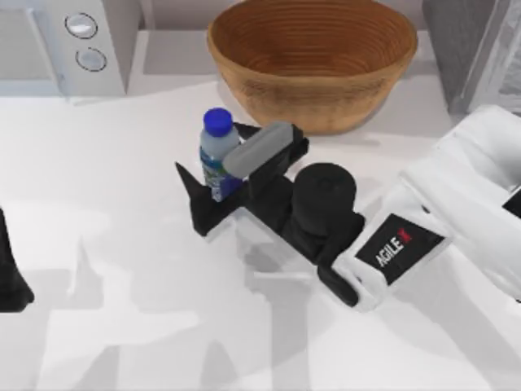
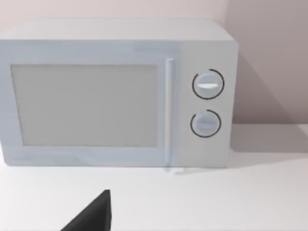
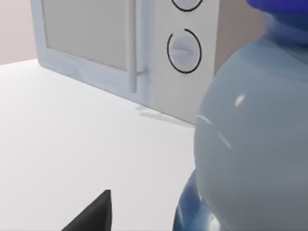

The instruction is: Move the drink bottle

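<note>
The drink bottle (image 1: 216, 140) is a small clear bottle with a blue cap and a blue-green label. It stands upright on the white table, just in front of the wicker bowl. My right gripper (image 1: 213, 156) is open, and the bottle stands between its two black fingers. In the right wrist view the bottle (image 3: 250, 144) looms close, and a strip of bare table separates it from the one visible fingertip (image 3: 96, 214). My left gripper (image 1: 10, 281) is parked at the table's left edge, and one of its fingertips (image 2: 96, 216) points toward the microwave.
A large wicker bowl (image 1: 313, 81) sits at the back centre of the table. A white microwave (image 1: 69, 45) stands at the back left, its door and two dials (image 2: 207, 103) facing the left wrist camera. A grey object (image 1: 476, 49) stands at the back right.
</note>
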